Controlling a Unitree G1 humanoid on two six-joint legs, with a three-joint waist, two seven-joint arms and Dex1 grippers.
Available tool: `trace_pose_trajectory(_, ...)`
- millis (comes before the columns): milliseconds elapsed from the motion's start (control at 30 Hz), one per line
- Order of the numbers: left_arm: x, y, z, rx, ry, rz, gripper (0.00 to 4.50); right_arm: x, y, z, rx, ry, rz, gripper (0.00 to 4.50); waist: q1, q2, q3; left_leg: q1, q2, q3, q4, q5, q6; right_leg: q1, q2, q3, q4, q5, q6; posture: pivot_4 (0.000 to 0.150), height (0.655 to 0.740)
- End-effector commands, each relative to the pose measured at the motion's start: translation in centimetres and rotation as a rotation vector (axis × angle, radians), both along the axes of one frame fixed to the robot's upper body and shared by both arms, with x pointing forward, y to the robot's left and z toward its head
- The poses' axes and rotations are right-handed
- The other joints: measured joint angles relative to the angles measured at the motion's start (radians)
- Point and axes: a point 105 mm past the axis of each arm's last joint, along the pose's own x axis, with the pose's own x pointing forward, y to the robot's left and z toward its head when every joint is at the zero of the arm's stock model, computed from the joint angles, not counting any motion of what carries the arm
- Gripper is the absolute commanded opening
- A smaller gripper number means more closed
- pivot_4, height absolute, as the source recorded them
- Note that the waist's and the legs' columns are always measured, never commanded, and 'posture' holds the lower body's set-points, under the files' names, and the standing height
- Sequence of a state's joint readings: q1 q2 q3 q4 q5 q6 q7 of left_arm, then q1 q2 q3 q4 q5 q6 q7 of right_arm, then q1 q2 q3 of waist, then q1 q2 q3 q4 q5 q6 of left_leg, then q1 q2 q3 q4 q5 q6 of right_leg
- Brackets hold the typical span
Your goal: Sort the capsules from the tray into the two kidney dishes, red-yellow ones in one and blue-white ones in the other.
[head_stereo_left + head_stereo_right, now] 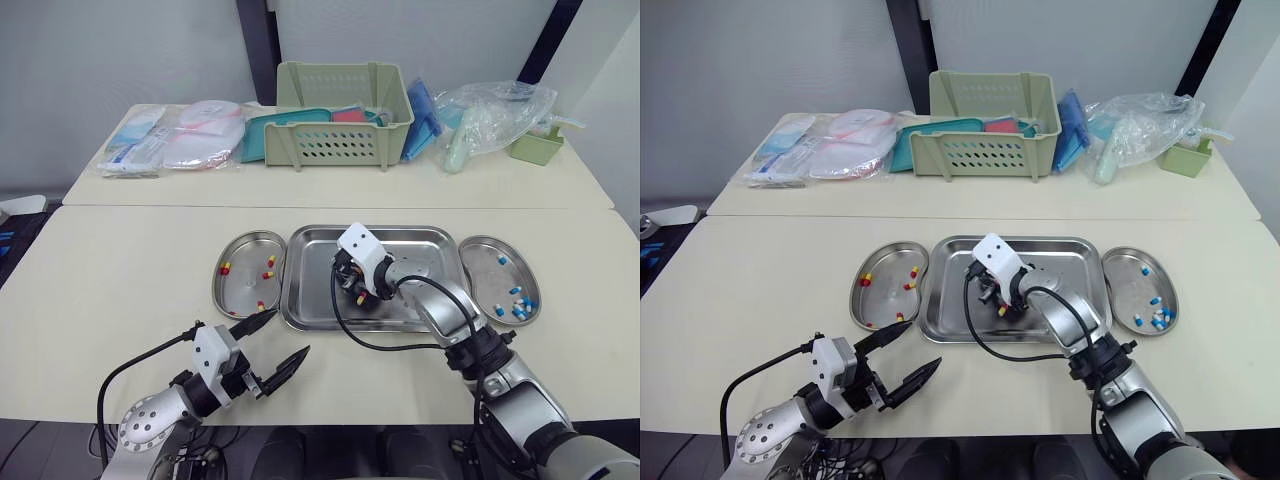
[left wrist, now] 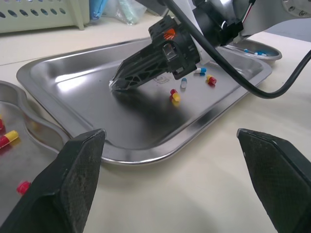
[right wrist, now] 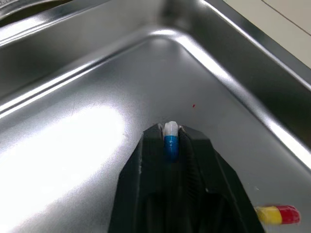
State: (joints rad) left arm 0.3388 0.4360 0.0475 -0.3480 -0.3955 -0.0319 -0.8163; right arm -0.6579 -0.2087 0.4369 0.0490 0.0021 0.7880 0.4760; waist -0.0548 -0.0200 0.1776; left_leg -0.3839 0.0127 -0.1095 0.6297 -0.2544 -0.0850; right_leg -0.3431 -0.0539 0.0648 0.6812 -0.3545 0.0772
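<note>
My right gripper (image 1: 344, 283) reaches down into the steel tray (image 1: 370, 232) near its left side. It is shut on a blue-white capsule (image 3: 170, 138) that sticks out between the fingertips just above the tray floor. A few loose capsules lie close by, among them a red-yellow capsule (image 2: 174, 95) and a blue-white one (image 2: 199, 71). The left kidney dish (image 1: 240, 290) holds several red-yellow capsules (image 1: 268, 268). The right kidney dish (image 1: 490, 280) holds several blue-white capsules (image 1: 520, 306). My left gripper (image 1: 290, 332) hovers open and empty over the table, in front of the left dish.
At the back of the table stand a green basket (image 1: 345, 125), plastic-wrapped packs (image 1: 180, 135), a clear bag (image 1: 490, 115) and a small green box (image 1: 537, 147). A black cable (image 1: 345, 330) loops from my right wrist over the tray's front rim.
</note>
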Motion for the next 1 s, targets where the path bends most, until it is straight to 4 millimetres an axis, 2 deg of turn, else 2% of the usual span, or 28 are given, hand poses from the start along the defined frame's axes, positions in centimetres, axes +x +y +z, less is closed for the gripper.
trace_pose_trajectory(33,0.0,-0.2,0.7,-0.002,-0.043,-0.009,4.5,-0.4,0.7,0.4,-0.029,-0.044,0.063,0.03,0.0,0.0,0.0,0.0,0.0,0.0,0.0,0.0,0.0,0.0,0.0,0.0,0.0,0.0,0.0,0.15,0.74)
trace_pose_trajectory(200,0.0,0.0,0.8,0.001,-0.046,-0.013,4.5,-0.8,1.4,2.3,-0.015,-0.111,0.126,0.03,0.0,0.0,0.0,0.0,0.0,0.0,0.0,0.0,0.0,0.0,0.0,0.0,0.0,0.0,0.0,0.15,0.74)
trace_pose_trajectory(333,0.1,0.1,1.4,0.006,-0.068,-0.041,4.5,-2.3,0.8,5.4,0.062,-0.156,0.18,0.03,0.001,0.001,0.001,-0.002,0.0,0.0,0.0,0.0,0.0,-0.001,0.0,0.0,0.0,0.0,0.0,0.15,0.74)
trace_pose_trajectory(500,-0.3,-0.3,1.8,0.023,-0.091,-0.135,4.5,-4.7,-2.3,7.8,0.143,-0.152,0.191,0.03,0.009,0.001,0.001,-0.004,0.0,-0.001,0.0,0.0,0.0,-0.002,0.0,-0.001,-0.001,0.0,0.0,0.15,0.74)
trace_pose_trajectory(600,-0.3,-0.3,2.3,0.015,-0.107,-0.181,4.5,-6.1,-5.3,8.4,0.173,-0.126,0.151,0.03,0.014,0.002,0.001,-0.006,0.0,-0.001,0.0,0.0,0.0,-0.003,0.0,-0.002,-0.001,0.0,0.0,0.15,0.74)
trace_pose_trajectory(700,-0.4,-0.3,2.5,0.013,-0.124,-0.227,4.5,-7.5,-9.2,8.7,0.201,-0.104,0.075,0.03,0.021,0.002,0.001,-0.007,0.0,-0.001,0.0,0.0,0.0,-0.004,0.0,-0.002,-0.001,0.0,0.0,0.15,0.74)
trace_pose_trajectory(867,-0.4,-0.7,2.5,0.01,-0.143,-0.285,4.5,-9.2,-16.9,7.3,0.154,-0.089,-0.173,0.03,0.026,0.002,0.001,-0.009,0.0,0.0,0.0,0.0,0.0,-0.005,0.0,-0.002,-0.002,0.0,0.0,0.15,0.74)
trace_pose_trajectory(1000,-0.6,-1.0,2.5,0.0,-0.147,-0.321,4.5,-9.9,-20.8,6.1,0.112,-0.071,-0.32,0.03,0.019,0.002,0.001,-0.008,0.0,0.001,0.001,0.0,0.0,-0.005,0.0,-0.001,-0.001,0.0,0.0,0.15,0.74)
